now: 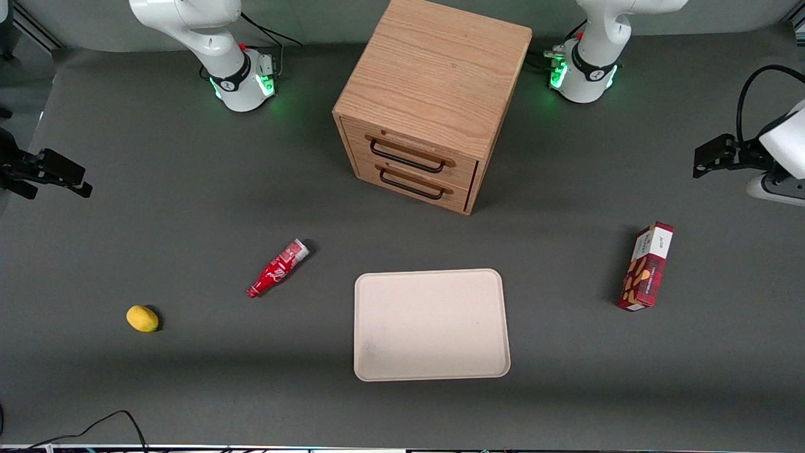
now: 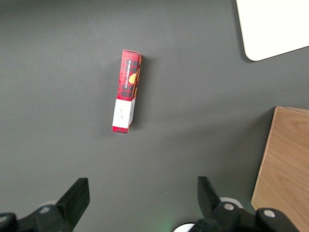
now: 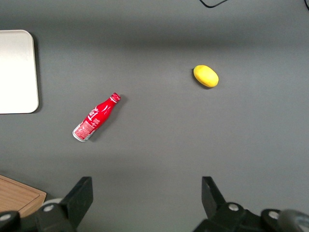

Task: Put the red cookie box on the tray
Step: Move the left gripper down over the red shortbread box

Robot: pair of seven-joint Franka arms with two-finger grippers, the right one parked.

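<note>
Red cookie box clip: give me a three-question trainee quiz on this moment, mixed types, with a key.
1. True or false: the red cookie box lies on the tray.
2. The gripper is: A open, above the table, holding nothing; B shut on the box.
3. Fill in: the cabinet has ___ drawers.

Key: 1 false, it lies on the table toward the working arm's end; 2 A; 3 two.
</note>
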